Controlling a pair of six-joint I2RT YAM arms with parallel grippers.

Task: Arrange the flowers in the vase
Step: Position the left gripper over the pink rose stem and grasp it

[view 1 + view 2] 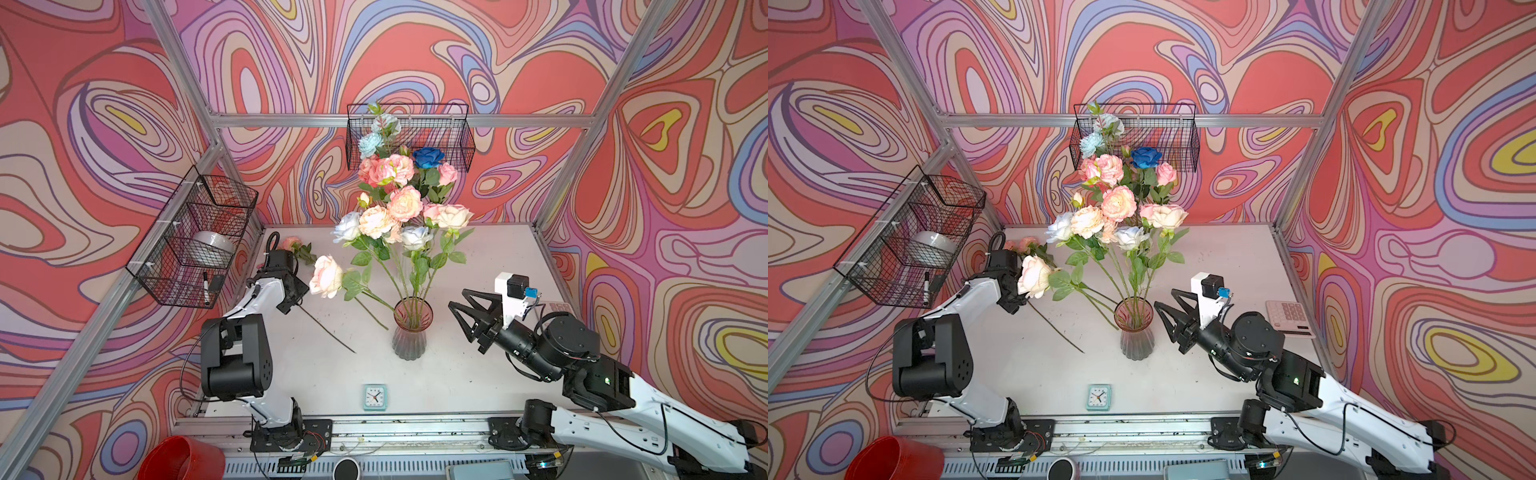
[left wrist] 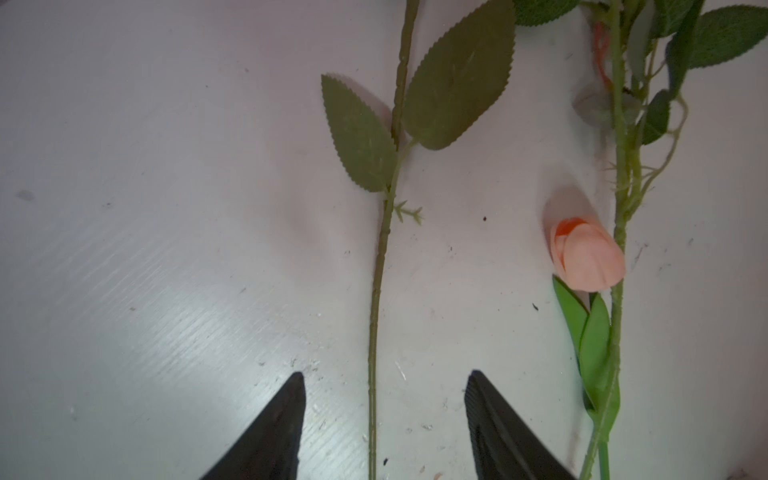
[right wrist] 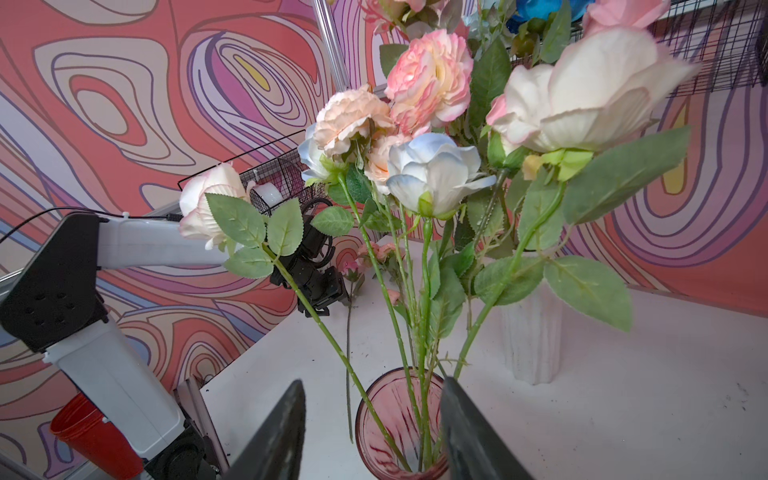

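A pink glass vase (image 1: 412, 328) (image 1: 1136, 328) (image 3: 399, 424) stands mid-table and holds several flowers (image 1: 399, 216) in white, peach and pale blue. One cream-pink rose (image 1: 326, 276) leans out to the left. A loose flower lies flat on the table, its thin stem (image 1: 328, 328) (image 2: 376, 311) running between the apart fingers of my left gripper (image 1: 291, 305) (image 2: 384, 376), which is open and not touching it. A second stem with a peach bud (image 2: 588, 259) lies beside it. My right gripper (image 1: 457, 299) (image 3: 372, 381) hovers open just right of the vase, holding nothing.
A white ribbed vase (image 3: 530, 332) behind holds more flowers, a deep blue one (image 1: 428, 157) among them. A small clock (image 1: 375, 397) sits near the front edge and a calculator (image 1: 1289, 318) at the right. Wire baskets (image 1: 195, 241) (image 1: 409, 133) hang on the walls. A red bucket stands at the front left.
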